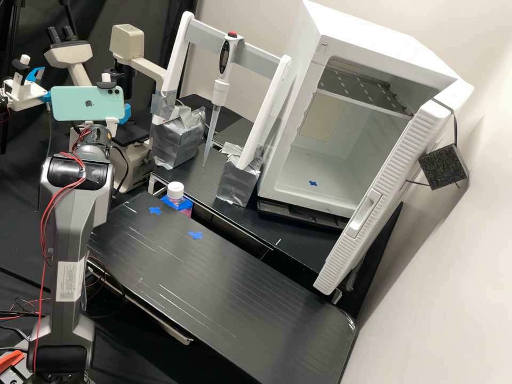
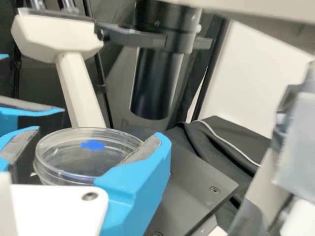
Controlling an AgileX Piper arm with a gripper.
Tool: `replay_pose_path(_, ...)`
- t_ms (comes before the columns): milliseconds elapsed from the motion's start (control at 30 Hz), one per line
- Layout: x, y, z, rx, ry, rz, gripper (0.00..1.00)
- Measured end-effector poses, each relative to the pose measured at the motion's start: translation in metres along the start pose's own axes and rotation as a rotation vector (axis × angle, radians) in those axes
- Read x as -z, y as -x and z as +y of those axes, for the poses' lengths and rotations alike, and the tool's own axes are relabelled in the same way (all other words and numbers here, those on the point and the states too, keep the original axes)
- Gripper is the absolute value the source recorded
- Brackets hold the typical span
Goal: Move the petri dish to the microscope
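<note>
Dish (image 2: 66, 160) sits between the fingers (image 2: 135, 179), which look clamped on its side wall, grey pads (image 2: 24, 150) against opposite edges. Microscope (image 2: 81, 93) just beyond the fingertips; its dark stage (image 2: 199, 179) extends beside and past them, black tube (image 2: 155, 83) higher up and farther out. Cannot tell whether the dish base touches the stage.

Handling, by judgement: light, stiff, thin-walled. Smooth wall likely slippery; a hard squeeze could crack it or make it pop loose. Best hold is across the full width, at mid-wall, both pads bearing evenly, as the fingers seem to have it. Holding only the upper edge might lift one part off the other, if they are loose. Keep it level; lower gently, then part the fingers evenly so that neither pad drags it aside.

Looks: round, shallow, flat, clear throughout. Doubled edge lines between the fingers suggest a lid seated over a base. Pale glints run along the curved wall; the dark ground shows through the middle. Small blue mark (image 2: 92, 145) seen within the dish's outline, between the fingers; whether on the dish or beneath it, cannot tell. No contents made out.
</note>
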Motion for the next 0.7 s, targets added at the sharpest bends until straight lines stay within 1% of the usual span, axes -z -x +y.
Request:
replay_pose_path(100, -0.001, -0.007, -0.001, -0.001, 0.007, -0.005, 0.00)
replay_pose_path(133, -0.001, -0.010, -0.001, 0.001, 0.002, -0.012, 0.00)
replay_pose_path(200, -0.002, -0.014, -0.001, 0.004, 0.012, -0.021, 0.00)
replay_pose_path(267, -0.002, -0.020, 0.000, 0.006, 0.011, -0.035, 0.00)
replay_pose_path(300, -0.002, -0.022, 0.000, 0.004, 0.016, -0.037, 0.00)
replay_pose_path(433, -0.002, -0.031, 0.003, -0.004, 0.004, -0.046, 0.00)
replay_pose_path(467, -0.002, -0.033, 0.002, -0.003, -0.003, -0.048, 0.00)
replay_pose_path(567, -0.002, -0.039, 0.001, 0.010, -0.011, -0.055, 0.00)
replay_pose_path(633, -0.002, -0.043, 0.002, 0.012, -0.012, -0.055, 0.00)
replay_pose_path(700, -0.002, -0.047, 0.003, 0.010, 0.003, -0.056, 0.00)
